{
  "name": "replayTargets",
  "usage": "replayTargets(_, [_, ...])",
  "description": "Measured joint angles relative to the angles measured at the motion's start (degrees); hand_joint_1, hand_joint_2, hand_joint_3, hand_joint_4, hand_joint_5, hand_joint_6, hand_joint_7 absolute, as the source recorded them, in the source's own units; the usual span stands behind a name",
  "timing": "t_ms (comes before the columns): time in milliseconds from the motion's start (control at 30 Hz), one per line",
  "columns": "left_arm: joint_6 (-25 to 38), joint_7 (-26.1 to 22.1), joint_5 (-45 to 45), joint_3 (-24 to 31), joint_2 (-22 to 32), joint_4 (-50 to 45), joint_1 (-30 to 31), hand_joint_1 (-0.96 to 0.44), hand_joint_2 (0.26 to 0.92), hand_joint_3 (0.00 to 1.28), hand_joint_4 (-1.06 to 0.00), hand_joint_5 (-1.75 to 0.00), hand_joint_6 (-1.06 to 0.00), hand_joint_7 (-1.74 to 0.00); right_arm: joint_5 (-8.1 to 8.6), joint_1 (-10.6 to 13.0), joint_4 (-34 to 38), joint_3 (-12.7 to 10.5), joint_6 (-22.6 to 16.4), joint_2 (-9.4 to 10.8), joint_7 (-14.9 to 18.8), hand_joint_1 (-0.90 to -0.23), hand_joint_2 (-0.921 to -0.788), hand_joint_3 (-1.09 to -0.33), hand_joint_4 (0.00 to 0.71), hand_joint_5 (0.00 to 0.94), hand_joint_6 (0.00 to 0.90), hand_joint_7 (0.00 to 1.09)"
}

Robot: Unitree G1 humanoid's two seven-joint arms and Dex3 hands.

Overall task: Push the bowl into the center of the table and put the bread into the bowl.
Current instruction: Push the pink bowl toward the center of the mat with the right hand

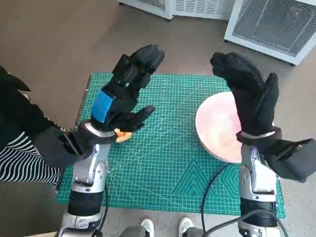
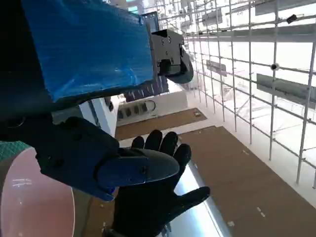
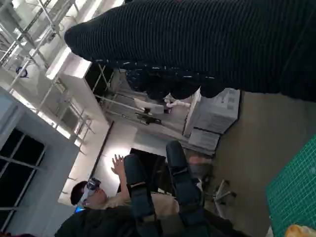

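A glossy sheen is shown by the smooth pink round bowl (image 1: 217, 129). The worktop is covered by a matt green gridded cutting mat (image 1: 163, 173). Coarse black knitted cloth is worn on the right hand (image 1: 252, 101); smooth blue tape is seen on the left hand (image 1: 121, 96).

No text, label, brand, number or sign can be read in any of the three views. The green cutting mat (image 1: 163, 163) on the tabletop carries only a printed grid and angled guide lines; any figures along its edges are too small to make out. The blue tape (image 1: 102, 106) on the back of the left hand is plain, and the white cabinets (image 1: 276, 24) on the floor beyond the tabletop show only bare grilles.
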Motion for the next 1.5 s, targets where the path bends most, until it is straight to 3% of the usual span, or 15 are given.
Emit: replayTargets(1500, [0.07,-0.66,-0.10,0.01,0.22,0.00,-0.03,-0.52,0.742,0.56,0.00,-0.30,0.00,-0.60,1.23,-0.07,-0.17,-0.50,0.04,0.00,0.00,-0.701,-0.921,-0.654,0.124,0.006,0.012,0.54])
